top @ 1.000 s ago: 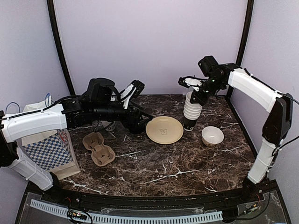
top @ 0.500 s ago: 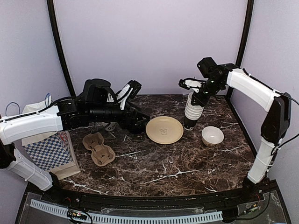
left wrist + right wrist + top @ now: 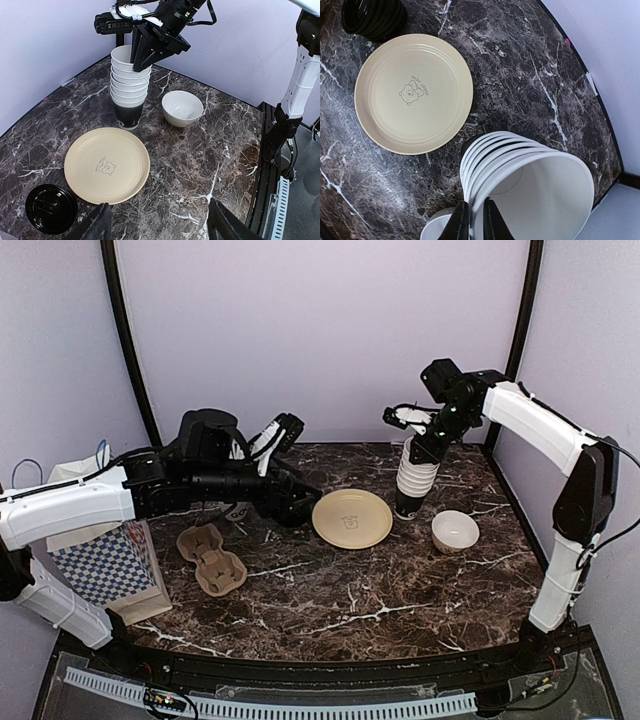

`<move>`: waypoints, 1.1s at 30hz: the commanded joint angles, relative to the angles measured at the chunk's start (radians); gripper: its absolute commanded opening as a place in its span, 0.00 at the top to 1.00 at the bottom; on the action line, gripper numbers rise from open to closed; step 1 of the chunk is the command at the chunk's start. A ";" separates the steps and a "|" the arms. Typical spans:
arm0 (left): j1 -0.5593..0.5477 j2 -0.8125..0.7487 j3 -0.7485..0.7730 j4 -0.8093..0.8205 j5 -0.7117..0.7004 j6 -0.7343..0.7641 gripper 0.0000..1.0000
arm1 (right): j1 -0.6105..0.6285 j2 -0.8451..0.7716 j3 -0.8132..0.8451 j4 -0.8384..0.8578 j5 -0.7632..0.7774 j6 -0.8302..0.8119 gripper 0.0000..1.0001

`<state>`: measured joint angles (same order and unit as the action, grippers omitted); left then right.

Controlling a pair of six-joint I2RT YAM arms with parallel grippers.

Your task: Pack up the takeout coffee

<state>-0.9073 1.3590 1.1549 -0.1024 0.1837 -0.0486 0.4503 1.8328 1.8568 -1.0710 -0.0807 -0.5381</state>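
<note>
A paper bag (image 3: pixel 100 565) with blue and white checks stands at the far left side of the scene. Just to the right of it, a brown cup carrier (image 3: pixel 210 558) lies on the dark marble worktop (image 3: pixel 350 600). Its cup holes have nothing in them.

The left arm reaches across toward the middle of the worktop. The left tool (image 3: pixel 160 227) hangs well above the marble with its two fingers (image 3: pixel 97 227) partly open. It holds nothing. A pile of round black lids (image 3: pixel 50 207) sits on the worktop close by. The lids lie just to the left of a round tan plate (image 3: pixel 352 518). The plate lies flat near the middle and has a little bear drawn on it.

To the right of the plate, toward the far side, stands the stack of cups (image 3: pixel 410 480). The cups sit one inside the other. The bottom one is black, and the ones above show as white bands. The stack stands upright on the marble, near the plate but not touching it.

The right arm comes down from above onto the stack. The right tool (image 3: pixel 472 220) has its fingers slightly open around the rim of the top cup (image 3: pixel 540 200). One finger is inside the cup and one is outside. I cannot tell if the top cup has come loose from the one under it.

A small white bowl (image 3: pixel 455 530) sits on the worktop to the right of the stack, a bit nearer to me.
</note>
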 commanded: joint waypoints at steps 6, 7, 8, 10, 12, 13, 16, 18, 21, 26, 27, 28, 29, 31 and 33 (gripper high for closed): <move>-0.013 0.002 0.015 0.011 0.031 0.004 0.32 | -0.019 0.004 0.049 0.006 -0.017 0.030 0.88; -0.012 0.003 0.015 0.011 0.031 0.005 0.32 | -0.021 0.004 0.050 0.002 -0.025 0.030 0.91; -0.013 0.002 0.016 0.013 0.030 0.004 0.32 | -0.022 0.005 0.054 0.000 -0.030 0.031 0.94; -0.013 0.004 0.016 0.013 0.032 0.001 0.32 | -0.025 0.004 0.054 -0.002 -0.036 0.030 0.99; -0.014 0.007 0.017 0.011 0.034 0.000 0.32 | -0.025 0.006 0.052 -0.005 -0.036 0.027 1.00; -0.014 0.007 0.018 0.011 0.033 0.001 0.32 | -0.025 0.006 0.049 -0.008 -0.037 0.025 1.00; -0.016 0.007 0.017 0.008 0.031 -0.002 0.32 | -0.025 0.017 0.039 -0.018 -0.033 0.025 0.97; -0.016 0.004 0.016 0.005 0.030 -0.003 0.32 | -0.026 0.023 0.035 -0.027 -0.031 0.025 0.98; -0.018 0.000 0.016 0.003 0.025 -0.004 0.32 | -0.025 0.014 0.026 -0.018 -0.034 0.023 1.00; -0.019 0.004 0.018 0.001 0.021 -0.001 0.32 | -0.025 -0.022 0.014 0.045 0.065 0.001 1.00; -0.020 0.006 0.020 -0.002 0.022 0.000 0.32 | -0.027 -0.034 0.003 0.078 0.129 -0.012 1.00; -0.021 0.006 0.020 -0.001 0.020 0.002 0.32 | -0.028 -0.047 -0.004 0.113 0.184 -0.025 1.00; -0.021 0.007 0.019 0.001 0.016 0.004 0.32 | -0.031 -0.058 -0.007 0.142 0.237 -0.037 1.00; -0.021 0.010 0.019 0.003 0.009 0.006 0.32 | -0.040 -0.068 0.010 0.181 0.299 -0.052 1.00; -0.022 0.020 0.025 0.000 0.011 0.010 0.32 | -0.064 -0.054 0.061 0.161 0.261 -0.055 1.00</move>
<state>-0.9222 1.3697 1.1549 -0.1043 0.1982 -0.0486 0.4213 1.8156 1.8610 -0.9989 0.0784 -0.5594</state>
